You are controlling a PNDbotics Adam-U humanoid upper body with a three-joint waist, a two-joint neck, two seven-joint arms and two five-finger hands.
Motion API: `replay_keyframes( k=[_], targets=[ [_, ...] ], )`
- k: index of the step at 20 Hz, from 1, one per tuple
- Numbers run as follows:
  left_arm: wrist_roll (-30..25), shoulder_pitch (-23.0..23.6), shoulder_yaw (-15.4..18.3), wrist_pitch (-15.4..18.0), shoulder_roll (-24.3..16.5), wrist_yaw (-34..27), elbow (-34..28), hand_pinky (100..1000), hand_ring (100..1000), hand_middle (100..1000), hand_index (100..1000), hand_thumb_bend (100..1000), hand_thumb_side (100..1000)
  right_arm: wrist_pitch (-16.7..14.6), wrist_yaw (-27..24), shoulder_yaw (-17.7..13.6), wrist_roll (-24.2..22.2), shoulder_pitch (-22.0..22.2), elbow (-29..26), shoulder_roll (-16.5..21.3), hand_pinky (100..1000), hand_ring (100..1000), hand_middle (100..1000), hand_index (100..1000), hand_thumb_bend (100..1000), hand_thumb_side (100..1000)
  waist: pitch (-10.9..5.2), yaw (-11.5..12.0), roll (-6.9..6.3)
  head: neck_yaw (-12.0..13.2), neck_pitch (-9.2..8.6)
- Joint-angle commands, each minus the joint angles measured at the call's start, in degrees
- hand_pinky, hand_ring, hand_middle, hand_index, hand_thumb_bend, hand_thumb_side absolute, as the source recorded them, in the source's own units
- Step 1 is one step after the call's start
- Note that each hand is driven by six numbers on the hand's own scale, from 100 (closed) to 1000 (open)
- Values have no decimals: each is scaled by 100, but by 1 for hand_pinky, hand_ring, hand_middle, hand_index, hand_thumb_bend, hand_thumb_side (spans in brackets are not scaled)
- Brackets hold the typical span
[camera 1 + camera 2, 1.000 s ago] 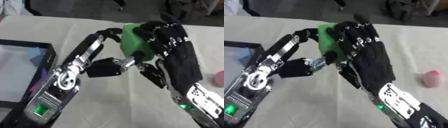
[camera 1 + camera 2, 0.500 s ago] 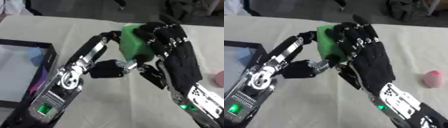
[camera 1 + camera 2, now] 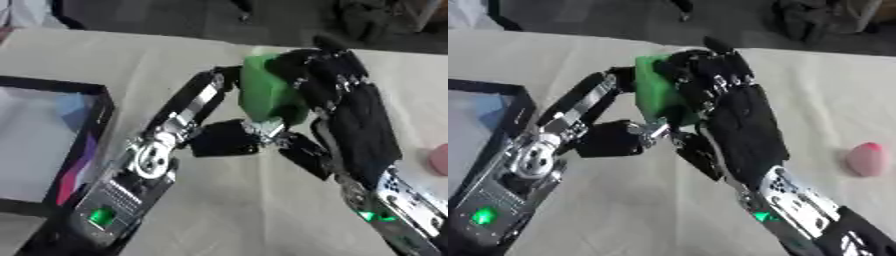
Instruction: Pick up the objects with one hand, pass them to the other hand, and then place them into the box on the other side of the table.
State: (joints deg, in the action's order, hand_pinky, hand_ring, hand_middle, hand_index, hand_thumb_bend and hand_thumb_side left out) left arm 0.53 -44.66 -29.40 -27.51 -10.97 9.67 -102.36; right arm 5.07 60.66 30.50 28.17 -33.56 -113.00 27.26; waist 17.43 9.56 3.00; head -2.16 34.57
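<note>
Left eye view: at upper centre, a green block [image 3: 267, 95] stands upright between both hands; right hand [image 3: 350, 115] fingers curl around it, left hand [image 3: 223, 140] touches its left side and underside.

Right eye view: the box [image 3: 518, 100] sits at the left edge, nearer the left hand, whose grip I cannot tell.

The scene was lit evenly and rather softly from overhead, and the pale table [image 3: 131, 70] was rendered bright while the floor beyond its far edge was left dark. Only faint shadows were cast under the arms. Both views were softened by overall blur, so fine detail on the black hands was lost. Mild glare was seen on the box [image 3: 52, 95] interior.
</note>
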Motion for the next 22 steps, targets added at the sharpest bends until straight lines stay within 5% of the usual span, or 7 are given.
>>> replay_keyframes(
  k=[1,3,4,6,9,14,22],
  targets=[
    [354,-173,117,68,97,-295,111,873,982,426,611,100,527,-78,-72,131,-30,-37,-159,-56,840,695,570,583,173,100,-84,0,-6,-2,-33],
    [512,-187,102,123,121,-477,181,864,959,393,568,100,518,-51,-74,103,-19,-34,-159,-51,841,705,585,599,223,100,-86,-3,-4,3,-28],
    [586,-186,109,135,130,-563,225,845,907,324,477,100,500,-22,-56,73,-15,-33,-159,-46,848,743,650,654,364,100,-89,-7,-5,9,-27],
    [745,-180,160,140,139,-732,332,833,869,280,424,100,480,86,31,-10,-4,-33,-159,-33,858,777,716,704,496,100,-92,-12,-5,12,-31],
    [999,-157,308,160,134,-938,517,822,845,246,389,100,438,295,248,-146,-24,-45,-159,15,893,848,811,802,585,100,-98,-17,-9,1,-29],
    [1423,-144,562,304,129,-1279,788,820,825,207,376,100,343,519,666,-306,-272,-80,-159,82,930,904,868,877,540,141,-104,-21,-16,-75,2],
    [1931,-173,830,513,-68,-1623,1106,814,828,203,389,100,365,651,979,-332,-202,-54,-159,69,939,918,884,892,557,110,-104,-37,-45,-86,9]
  ],
)
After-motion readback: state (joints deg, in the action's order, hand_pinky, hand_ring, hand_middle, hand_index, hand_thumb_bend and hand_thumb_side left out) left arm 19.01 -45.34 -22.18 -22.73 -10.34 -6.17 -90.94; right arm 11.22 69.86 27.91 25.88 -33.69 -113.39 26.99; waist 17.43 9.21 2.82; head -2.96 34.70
